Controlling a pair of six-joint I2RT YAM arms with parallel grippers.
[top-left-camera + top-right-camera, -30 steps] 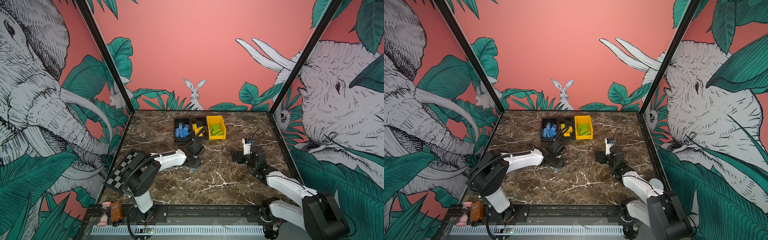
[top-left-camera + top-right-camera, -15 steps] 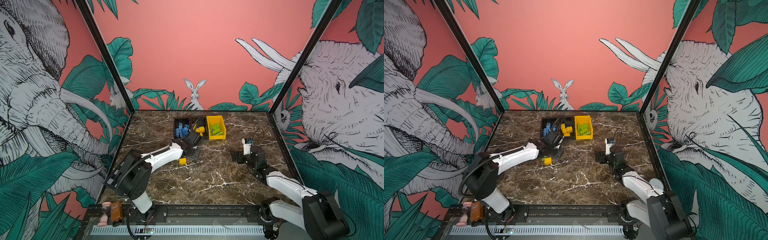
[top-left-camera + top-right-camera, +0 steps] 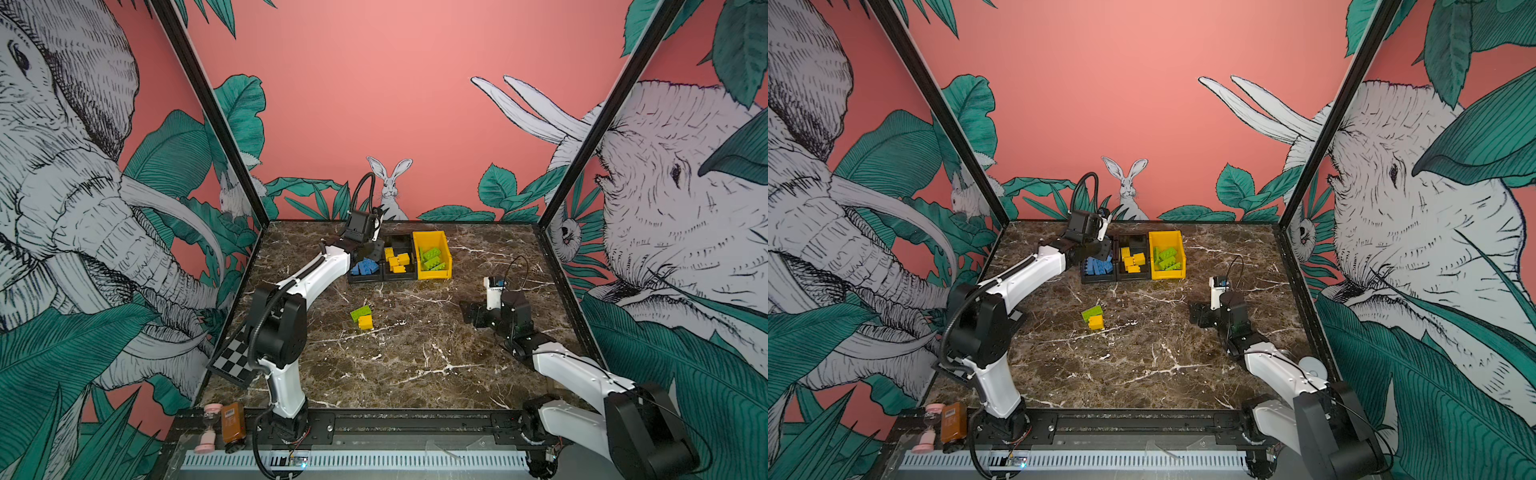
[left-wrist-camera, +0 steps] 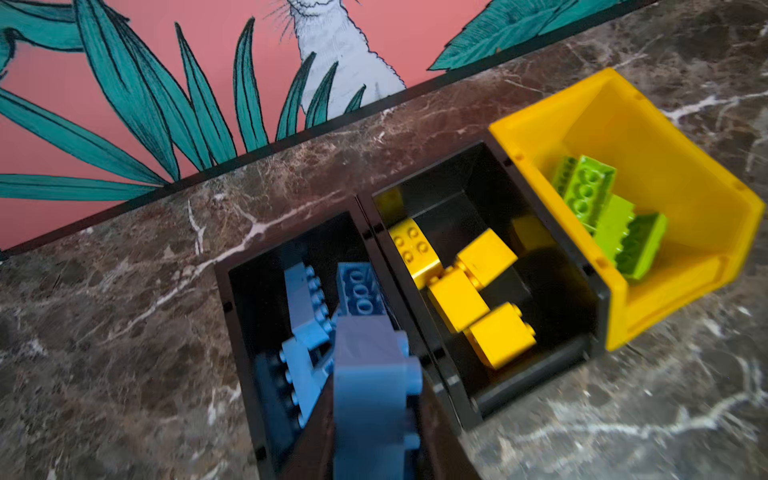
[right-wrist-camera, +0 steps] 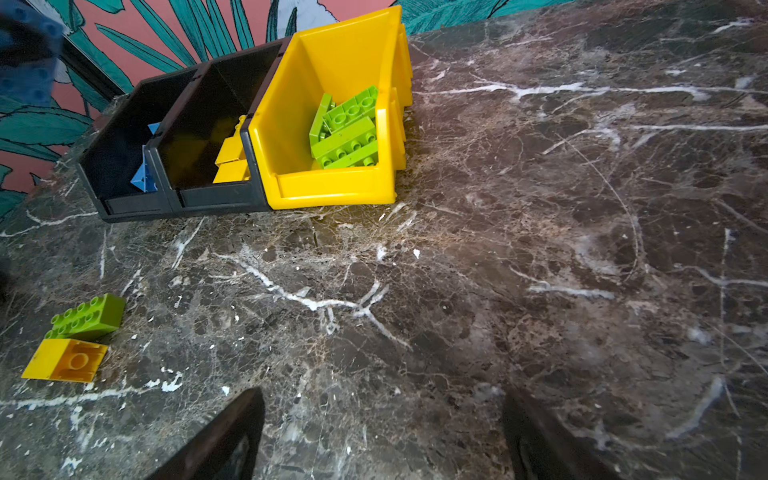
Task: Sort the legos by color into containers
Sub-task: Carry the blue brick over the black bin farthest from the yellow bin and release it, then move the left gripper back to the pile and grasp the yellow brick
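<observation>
Left gripper [image 3: 366,252], clamping a blue brick [image 4: 370,374] clear only in its wrist view, has swung to the twelve-o'clock bin [image 4: 227,291]; right gripper [image 5: 384,432] gapes empty.

In both top views the tips of the left gripper [image 3: 367,252] are hidden behind its own wrist, and the arm covers part of the left black bin [image 3: 362,279]. In the left wrist view the gripped blue brick [image 4: 374,386] is blurred and cut off at the frame edge. In the right wrist view the right gripper [image 5: 382,440] shows only two fingertips [image 5: 224,436]; bin walls hide most blue bricks [image 5: 143,176].
</observation>
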